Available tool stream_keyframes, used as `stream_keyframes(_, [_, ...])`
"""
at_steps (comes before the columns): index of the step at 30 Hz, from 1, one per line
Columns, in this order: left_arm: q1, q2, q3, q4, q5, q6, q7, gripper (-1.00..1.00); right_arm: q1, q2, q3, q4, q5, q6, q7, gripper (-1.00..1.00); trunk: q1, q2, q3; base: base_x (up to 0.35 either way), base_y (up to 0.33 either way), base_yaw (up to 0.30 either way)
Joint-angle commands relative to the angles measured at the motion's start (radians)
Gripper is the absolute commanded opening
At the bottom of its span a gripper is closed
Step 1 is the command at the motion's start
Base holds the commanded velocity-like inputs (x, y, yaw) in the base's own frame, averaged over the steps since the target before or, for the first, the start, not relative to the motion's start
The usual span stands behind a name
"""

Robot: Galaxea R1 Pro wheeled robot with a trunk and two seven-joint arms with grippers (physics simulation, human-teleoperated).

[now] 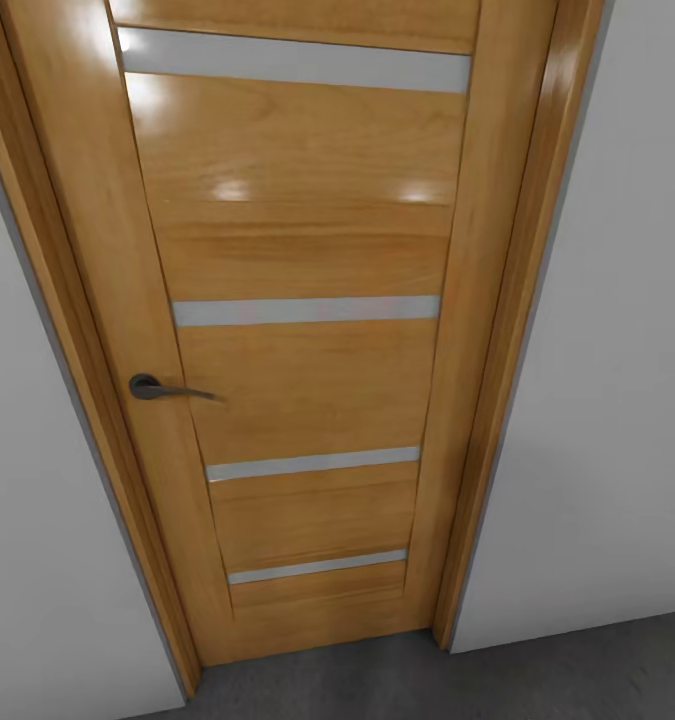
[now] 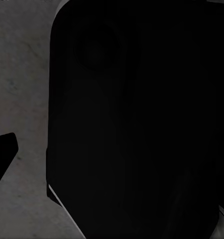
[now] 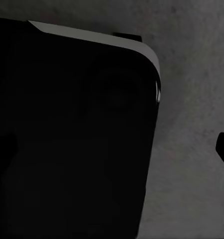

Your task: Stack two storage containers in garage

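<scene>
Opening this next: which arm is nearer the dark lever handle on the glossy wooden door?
Likely left: the dark lever handle sits left in the head view, that arm's side. Both wrist cameras face grey concrete floor, so exact distances are unclear.

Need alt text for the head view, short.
A closed wooden door with four horizontal frosted strips and a dark lever handle on its left, framed by white walls. Grey concrete floor shows at the bottom.

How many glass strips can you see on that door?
4 on the door: one near the top, one above handle height, and two low down. More may lie above the frame.
</scene>
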Motion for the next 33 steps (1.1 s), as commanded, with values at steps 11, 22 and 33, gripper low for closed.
stream_keyframes(11, [0.0,0.0,0.001,0.0,0.01,-0.001,0.0,1.0,-0.001,0.003,-0.001,0.001,0.033,-0.002,-0.003,1.0,0.0,0.0,-0.001,0.0,0.0,0.0])
stream_keyframes(22, [0.0,0.001,-0.002,0.0,0.142,-0.001,0.003,1.0,-0.001,0.0,-0.01,-0.022,0.028,0.004,-0.004,1.0,0.0,0.0,-0.001,0.0,0.0,0.0])
stream_keyframes(33, [0.0,0.001,-0.002,0.0,0.144,-0.001,0.003,1.0,-0.001,0.003,-0.001,-0.027,0.035,0.003,0.005,1.0,0.0,0.0,-0.003,0.0,0.0,0.072])
